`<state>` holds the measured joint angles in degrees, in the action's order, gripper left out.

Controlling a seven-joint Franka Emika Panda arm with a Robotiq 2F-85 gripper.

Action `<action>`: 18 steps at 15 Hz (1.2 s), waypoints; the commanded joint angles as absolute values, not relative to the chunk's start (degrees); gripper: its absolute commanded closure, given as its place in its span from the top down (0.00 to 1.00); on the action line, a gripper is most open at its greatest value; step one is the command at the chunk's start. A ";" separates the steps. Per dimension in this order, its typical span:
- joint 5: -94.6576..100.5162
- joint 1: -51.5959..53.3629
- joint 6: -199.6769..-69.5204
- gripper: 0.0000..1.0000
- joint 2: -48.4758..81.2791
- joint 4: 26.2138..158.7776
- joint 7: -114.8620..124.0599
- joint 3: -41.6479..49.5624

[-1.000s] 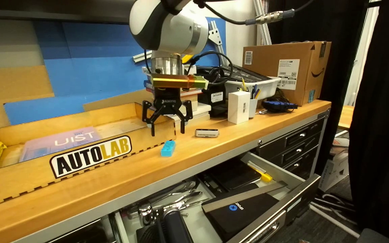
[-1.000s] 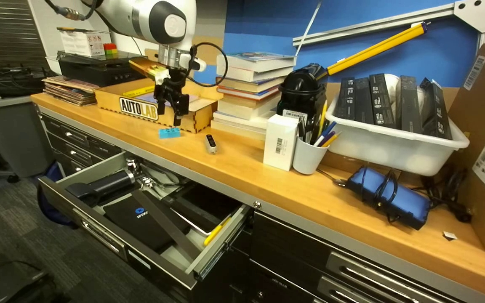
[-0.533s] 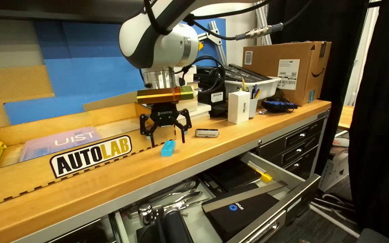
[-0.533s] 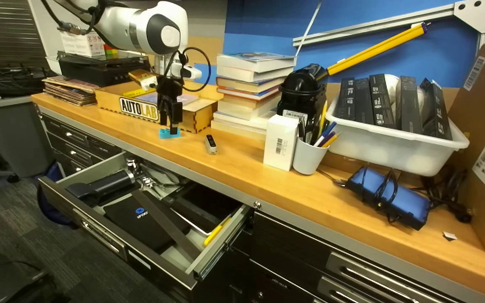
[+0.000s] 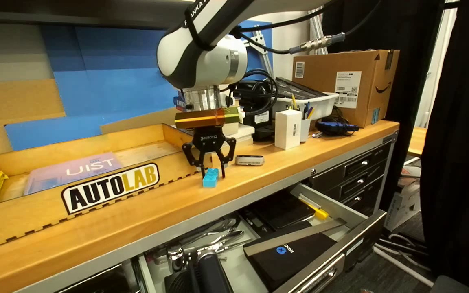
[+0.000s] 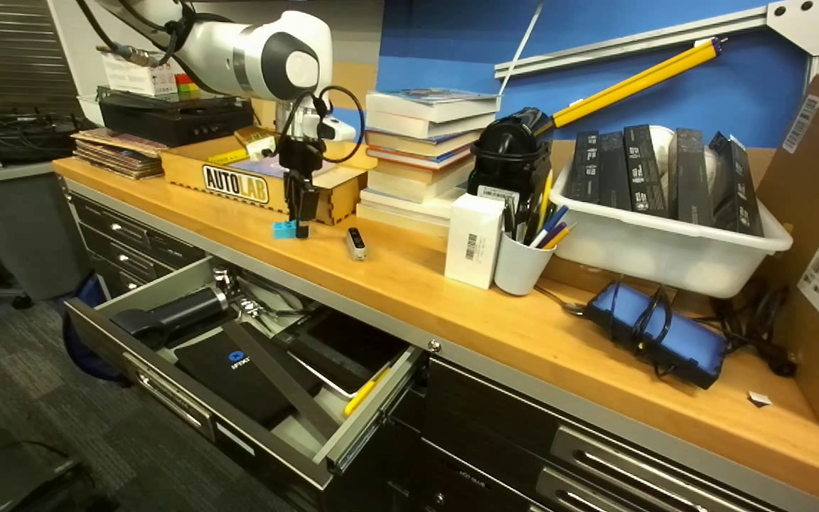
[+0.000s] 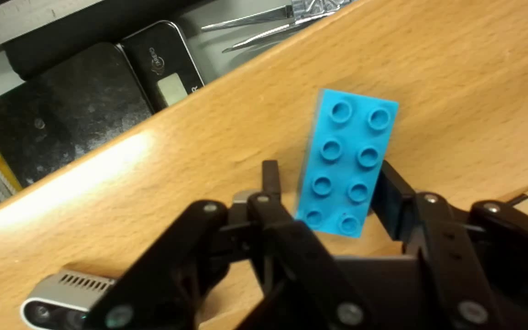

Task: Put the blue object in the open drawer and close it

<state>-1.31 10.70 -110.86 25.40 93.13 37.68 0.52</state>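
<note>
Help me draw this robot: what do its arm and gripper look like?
The arm is white and black, with a silver wrist collar and black cables. The black gripper, marked ROBOTIQ, has thin, jointed fingers; an orange-gold bar sits above.

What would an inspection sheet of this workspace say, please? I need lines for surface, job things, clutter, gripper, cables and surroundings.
Surface: light-brown wooden worktop, small white scrap on it.
Spills: nothing seen.
Job things: bright blue rectangular studded brick on the worktop; wide dark-grey metal drawer open, without the brick, holding a silver metal tool and a flat black device with display.
Clutter: upright white box, round white pen cup, small white-and-black camera-like device.
Black two-fingered gripper: open, one finger on each side of the brick; contact cannot be told.
Cables: black cable beside the white robot arm; coiled black cable on a grey plastic bin.
Surroundings: large blue wall panel, brown cardboard carton, black curtain.
</note>
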 commanded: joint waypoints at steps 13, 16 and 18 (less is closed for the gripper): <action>-2.40 3.13 -114.02 0.17 8.07 120.86 20.96 1.00; -3.74 2.37 -117.27 0.17 7.56 127.13 18.03 1.05; -5.58 1.89 -120.05 0.17 9.75 129.39 16.48 1.08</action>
